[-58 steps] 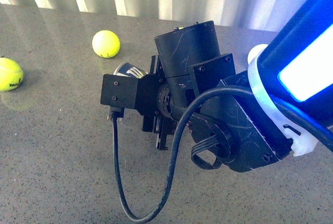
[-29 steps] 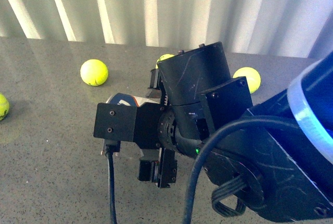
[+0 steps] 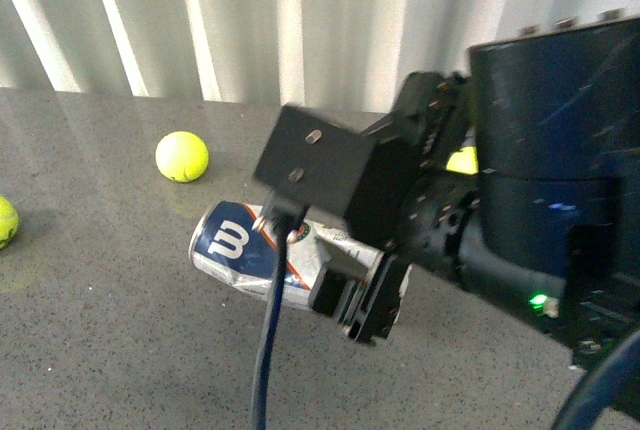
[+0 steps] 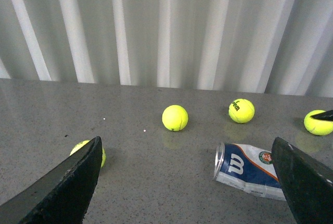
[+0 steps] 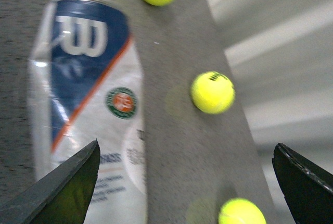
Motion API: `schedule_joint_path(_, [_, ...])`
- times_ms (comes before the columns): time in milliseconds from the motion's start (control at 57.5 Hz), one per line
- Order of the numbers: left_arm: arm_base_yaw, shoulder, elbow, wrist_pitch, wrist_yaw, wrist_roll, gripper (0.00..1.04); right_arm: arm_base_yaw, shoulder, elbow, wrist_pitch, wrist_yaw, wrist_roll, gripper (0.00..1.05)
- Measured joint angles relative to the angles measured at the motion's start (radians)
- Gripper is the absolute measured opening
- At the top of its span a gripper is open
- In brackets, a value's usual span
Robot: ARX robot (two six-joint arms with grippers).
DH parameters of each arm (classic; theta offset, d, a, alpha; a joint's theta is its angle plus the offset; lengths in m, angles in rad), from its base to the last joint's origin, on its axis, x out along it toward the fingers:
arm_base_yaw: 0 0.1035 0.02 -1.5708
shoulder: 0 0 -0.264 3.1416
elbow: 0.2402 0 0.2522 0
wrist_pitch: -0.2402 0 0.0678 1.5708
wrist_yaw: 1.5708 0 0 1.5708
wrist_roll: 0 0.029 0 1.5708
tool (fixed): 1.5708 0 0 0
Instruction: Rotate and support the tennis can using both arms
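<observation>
The tennis can (image 3: 240, 248) lies on its side on the grey table, with its blue W label and orange stripe showing. My right arm (image 3: 520, 200) fills the right of the front view. Its open gripper (image 3: 362, 302) hangs just over the can's right half and hides that end. In the right wrist view the can (image 5: 88, 104) lies close below, beside one finger (image 5: 62, 190) of the wide-open right gripper (image 5: 184, 193). In the left wrist view the can (image 4: 250, 169) lies ahead, partly behind one finger (image 4: 307, 182) of the open, empty left gripper (image 4: 187, 193).
Yellow-green tennis balls lie around the can: one (image 3: 181, 156) behind it to the left, one (image 3: 5, 222) at the left edge, one (image 3: 462, 160) behind the arm. The left wrist view shows several balls, such as one (image 4: 175, 117) mid-table. A white ribbed wall (image 3: 250, 20) backs the table.
In the front view the right arm has shifted right and up. The can, mostly hidden before, now shows its W end and label.
</observation>
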State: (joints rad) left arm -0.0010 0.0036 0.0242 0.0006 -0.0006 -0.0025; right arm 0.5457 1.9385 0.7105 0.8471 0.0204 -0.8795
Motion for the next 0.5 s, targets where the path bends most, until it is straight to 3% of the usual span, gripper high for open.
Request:
schedule_joint_path(139, [0.0, 0.0, 0.0, 0.0, 0.0, 0.0, 0.98, -0.122, -0.126, -0.071, 0.061, 0.167, 0.159, 0.97])
schedule_joint_path(261, [0.0, 0.0, 0.0, 0.0, 0.0, 0.0, 0.98, -0.261, -0.26, -0.107, 0.003, 0.305, 0.34, 0.97])
schedule_joint_path(400, [0.0, 0.0, 0.0, 0.0, 0.0, 0.0, 0.98, -0.442, -0.452, -0.164, -0.107, 0.364, 0.571, 0.97])
schedule_joint_path(504, [0.0, 0.0, 0.0, 0.0, 0.0, 0.0, 0.98, -0.531, -0.603, -0.221, -0.12, 0.353, 0.663, 0.97])
